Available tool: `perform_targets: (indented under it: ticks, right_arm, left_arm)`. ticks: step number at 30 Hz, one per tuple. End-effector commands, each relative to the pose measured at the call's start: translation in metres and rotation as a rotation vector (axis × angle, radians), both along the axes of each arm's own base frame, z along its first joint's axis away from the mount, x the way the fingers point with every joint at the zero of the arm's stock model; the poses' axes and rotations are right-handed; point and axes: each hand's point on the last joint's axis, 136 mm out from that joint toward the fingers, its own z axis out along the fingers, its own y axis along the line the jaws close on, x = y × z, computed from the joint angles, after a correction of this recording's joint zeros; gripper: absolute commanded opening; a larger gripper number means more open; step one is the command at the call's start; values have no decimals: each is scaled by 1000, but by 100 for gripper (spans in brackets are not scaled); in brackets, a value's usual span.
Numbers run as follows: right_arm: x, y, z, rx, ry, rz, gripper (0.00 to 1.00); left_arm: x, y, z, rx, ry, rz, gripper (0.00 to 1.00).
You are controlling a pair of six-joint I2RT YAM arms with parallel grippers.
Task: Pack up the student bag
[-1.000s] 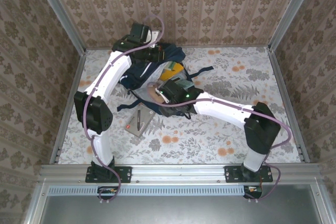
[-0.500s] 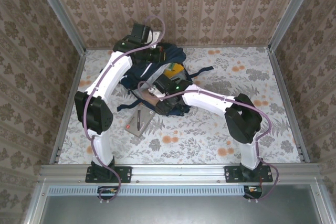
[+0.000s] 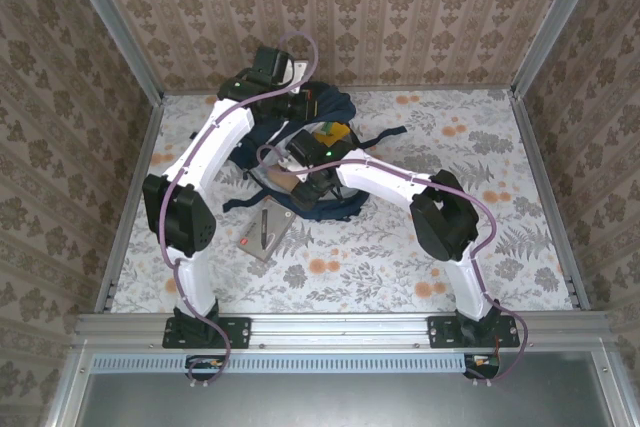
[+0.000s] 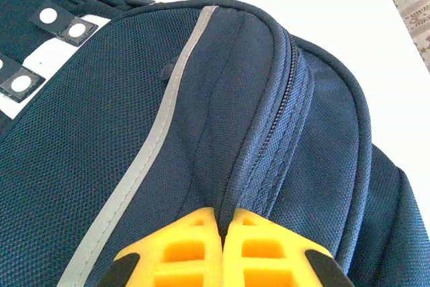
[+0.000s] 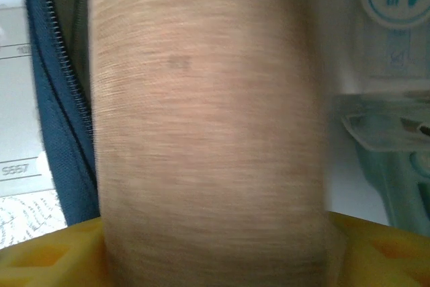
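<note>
Floral table (image 3: 450, 237); student bag (image 3: 338, 107) lay at its far middle. Left gripper (image 4: 222, 223) clamped bag's zip seam (image 4: 269, 146). Right gripper (image 3: 303, 177), nearer the opening, had tan roll (image 5: 208, 112) lengthwise between fingers; grip unclear.

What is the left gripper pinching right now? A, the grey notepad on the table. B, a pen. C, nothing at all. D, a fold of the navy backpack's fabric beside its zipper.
D: in the left wrist view the left gripper is shut on a raised fold of the navy backpack, right next to the zipper.
</note>
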Motion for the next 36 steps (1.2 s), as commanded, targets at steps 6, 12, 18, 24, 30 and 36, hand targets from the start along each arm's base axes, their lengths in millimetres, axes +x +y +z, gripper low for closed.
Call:
perform_targets:
  ticks: [6,12,18,24,30,36]
  right_arm:
    - [5,-6,53,115,-116,-73,83]
    - [7,-17,41,63,-130,-109,80]
    - [-3,1,23,51,-104,-45,81]
    - [30,-13,2,-101,-157,-142,76]
    - [48,-18,12,-76,-205,-212,76]
    - [19,2,55,101,-194,-161,79]
  left_arm:
    - [-11,-14,50,-103,-92,-30,0]
    - [-11,-15,51,-111,-88,-31,0]
    - [-13,-13,52,-105,-87,-32,0]
    - [-17,-13,53,-108,-85,-33,0]
    - [-20,-11,54,-103,-88,-36,0]
    - [-16,-11,51,-97,-90,-31,0]
